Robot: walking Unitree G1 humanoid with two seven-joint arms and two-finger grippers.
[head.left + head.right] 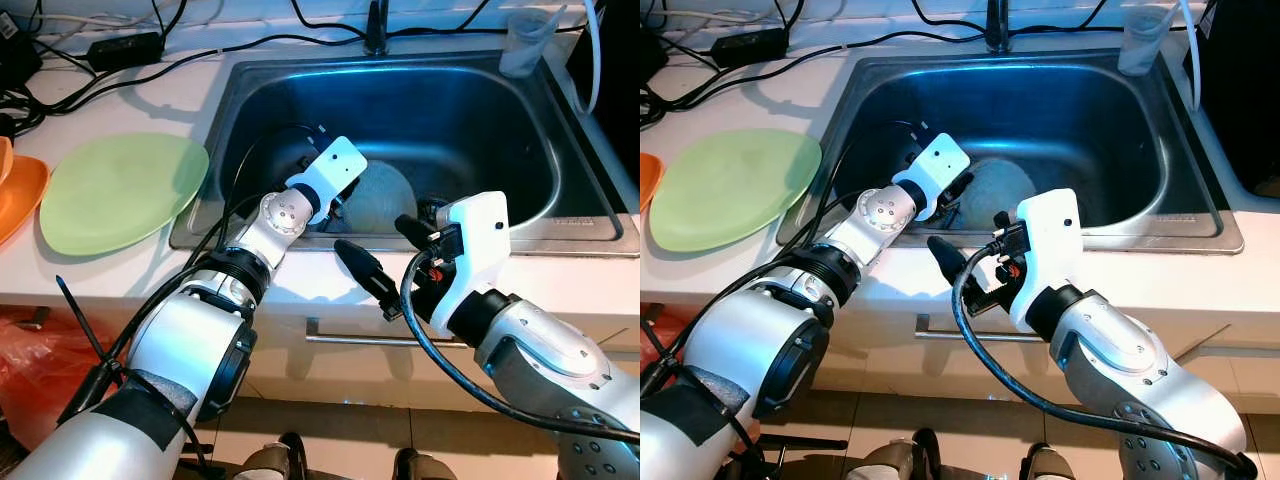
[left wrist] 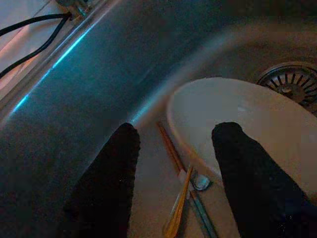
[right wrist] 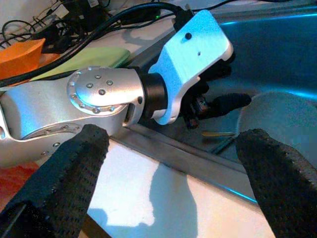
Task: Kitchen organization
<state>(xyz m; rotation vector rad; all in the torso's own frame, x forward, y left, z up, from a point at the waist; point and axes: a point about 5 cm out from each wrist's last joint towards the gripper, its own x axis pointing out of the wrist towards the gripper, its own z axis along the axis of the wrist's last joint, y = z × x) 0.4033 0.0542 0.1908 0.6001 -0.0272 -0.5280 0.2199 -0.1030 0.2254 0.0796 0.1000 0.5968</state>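
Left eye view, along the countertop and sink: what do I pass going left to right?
Orange dish → pale green round plate → stainless steel sink → clear plastic cup.

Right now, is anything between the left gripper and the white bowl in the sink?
Nothing visible. The left gripper hangs open inside the steel sink, fingers straddling the round white bowl's rim. Chopsticks and a spoon lie beside the bowl, not blocking it.
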